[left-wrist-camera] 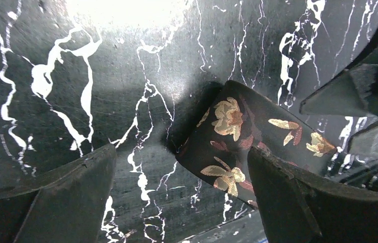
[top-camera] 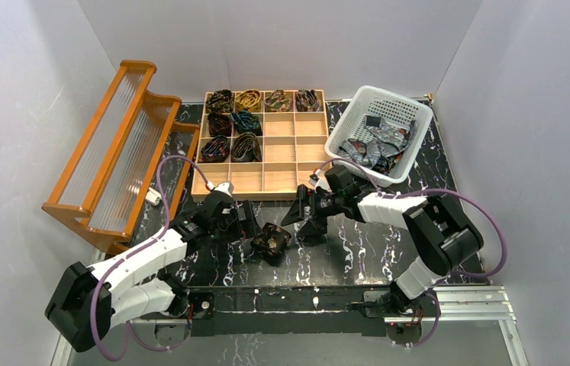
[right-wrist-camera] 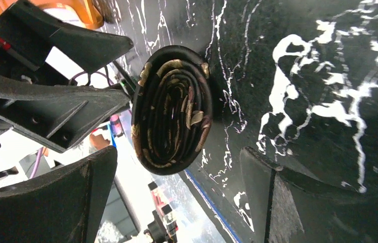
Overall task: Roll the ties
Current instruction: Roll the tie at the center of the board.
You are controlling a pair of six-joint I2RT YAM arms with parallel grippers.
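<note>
While the coiled tie sits free on the table btwn them, L gripper & R gripper both gape wide w/ nothing held; 8 coils in tray (far-left cells), loose ties left in basket

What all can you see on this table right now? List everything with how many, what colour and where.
rolled ties in tray: eight, dark, maroon, teal and gold patterns, back-left compartments
rolled tie on table: one, dark with gold flowers, near the front between the grippers, held by neither
loose ties: count unclear, grey-silver, heaped in the basket
wooden tray: one, light wood grid, back middle
basket: one, white, back right
rack: one, orange-brown wood with ribbed clear panels, left side
table: one, black marble with white veins
left gripper: one, black fingers, open, left of the rolled tie on the table
right gripper: one, black fingers, open, right of it
</note>
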